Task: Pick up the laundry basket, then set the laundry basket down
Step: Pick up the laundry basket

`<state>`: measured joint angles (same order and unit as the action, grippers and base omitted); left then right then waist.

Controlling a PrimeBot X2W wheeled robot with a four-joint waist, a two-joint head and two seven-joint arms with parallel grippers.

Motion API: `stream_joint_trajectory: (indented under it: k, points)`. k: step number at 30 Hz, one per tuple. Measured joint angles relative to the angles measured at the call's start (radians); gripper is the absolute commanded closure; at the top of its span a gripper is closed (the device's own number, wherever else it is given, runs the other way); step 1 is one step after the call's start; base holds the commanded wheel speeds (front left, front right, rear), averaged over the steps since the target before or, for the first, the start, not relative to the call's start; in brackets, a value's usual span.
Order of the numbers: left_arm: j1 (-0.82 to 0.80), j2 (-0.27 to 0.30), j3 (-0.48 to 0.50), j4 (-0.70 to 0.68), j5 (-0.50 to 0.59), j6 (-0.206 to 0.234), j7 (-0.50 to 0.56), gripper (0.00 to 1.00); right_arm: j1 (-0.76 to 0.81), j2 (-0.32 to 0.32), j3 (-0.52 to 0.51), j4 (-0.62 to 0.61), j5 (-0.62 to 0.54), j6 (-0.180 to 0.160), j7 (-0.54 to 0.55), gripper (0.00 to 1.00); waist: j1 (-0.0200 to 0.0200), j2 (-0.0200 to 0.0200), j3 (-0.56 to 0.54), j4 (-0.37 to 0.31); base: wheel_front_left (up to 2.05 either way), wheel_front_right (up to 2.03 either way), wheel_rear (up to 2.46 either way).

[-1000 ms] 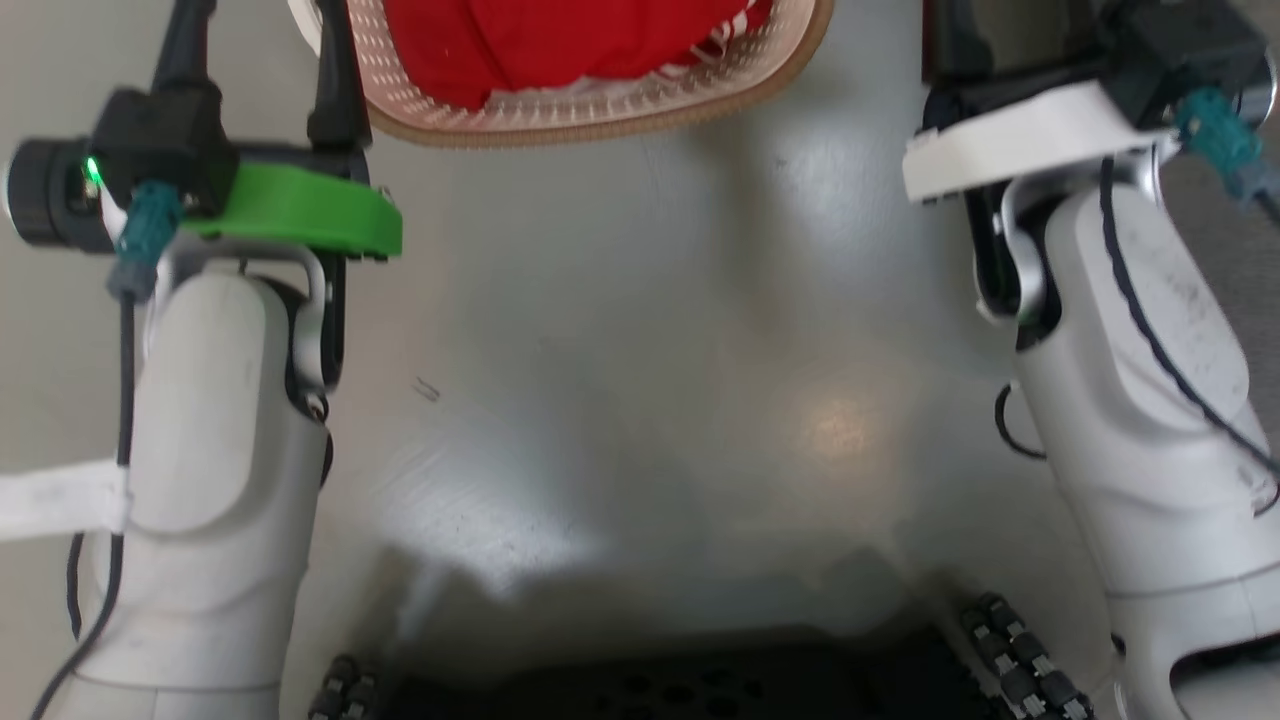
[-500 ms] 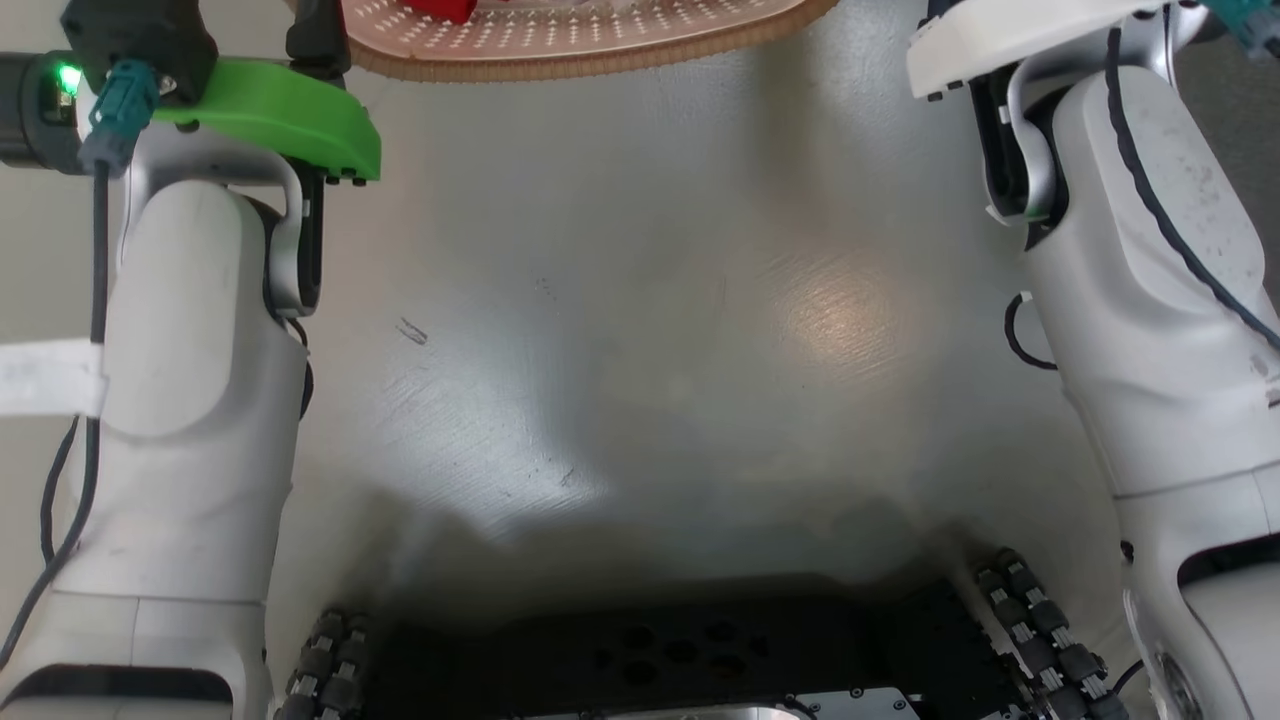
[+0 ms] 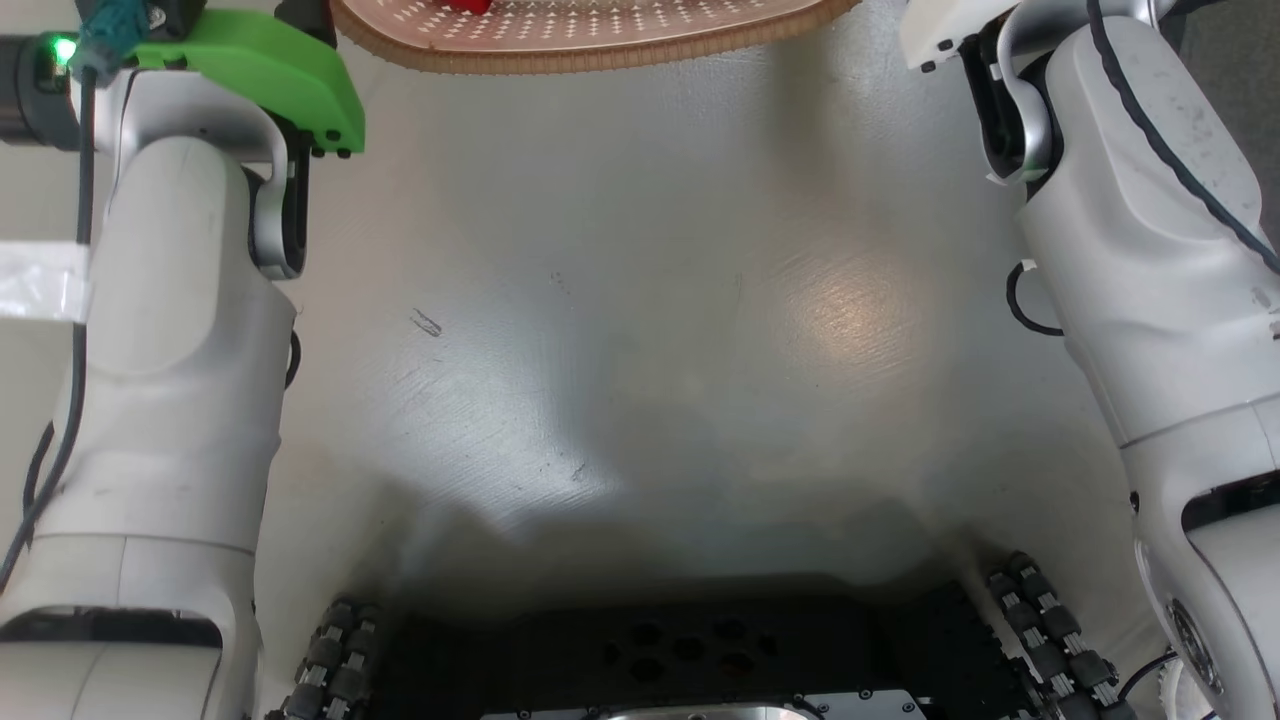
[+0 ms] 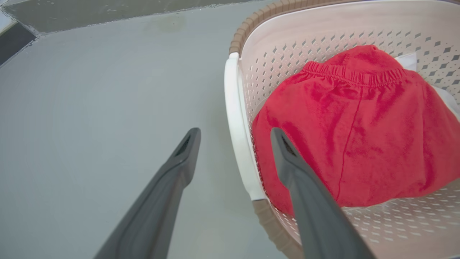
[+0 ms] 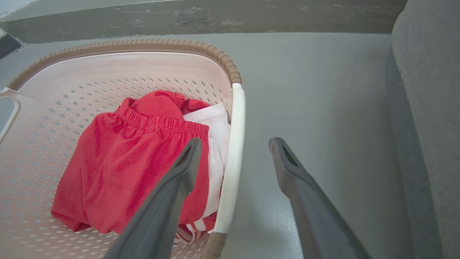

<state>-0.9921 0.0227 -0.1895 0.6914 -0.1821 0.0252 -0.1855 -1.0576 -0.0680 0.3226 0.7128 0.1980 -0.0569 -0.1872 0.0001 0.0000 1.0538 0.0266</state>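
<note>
The left gripper (image 4: 235, 138) and right gripper (image 5: 235, 144) stand apart, each astride one side of the laundry basket (image 4: 323, 39). They seem not to touch it.

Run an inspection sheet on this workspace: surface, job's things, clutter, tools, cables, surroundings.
Surface: smooth grey floor, lightly scuffed, with a glare patch.
Job's things: cream-white perforated plastic laundry basket with brown woven-look rim, holding a red garment and a white cloth.
Clutter: nothing seen.
Tools: left tool open, straddling the white left handle; right tool open, straddling the white right handle.
Cables: dark cable along the right forearm; another cable beside the left forearm.
Surroundings: grey fabric-covered object beside the right tool; dark wall base.
</note>
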Motion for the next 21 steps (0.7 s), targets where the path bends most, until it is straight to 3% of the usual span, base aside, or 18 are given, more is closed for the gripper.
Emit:
stream_joint_trajectory:
  k: [21]
  points:
    - [-0.112,-0.007,-0.042,0.182,-0.019,-0.026,0.031,0.00,-0.125,-0.003,0.063,0.189,0.044,0.003,0.080,0.00,0.0000,0.0000,0.003,0.026,0.00,0.00,0.00]
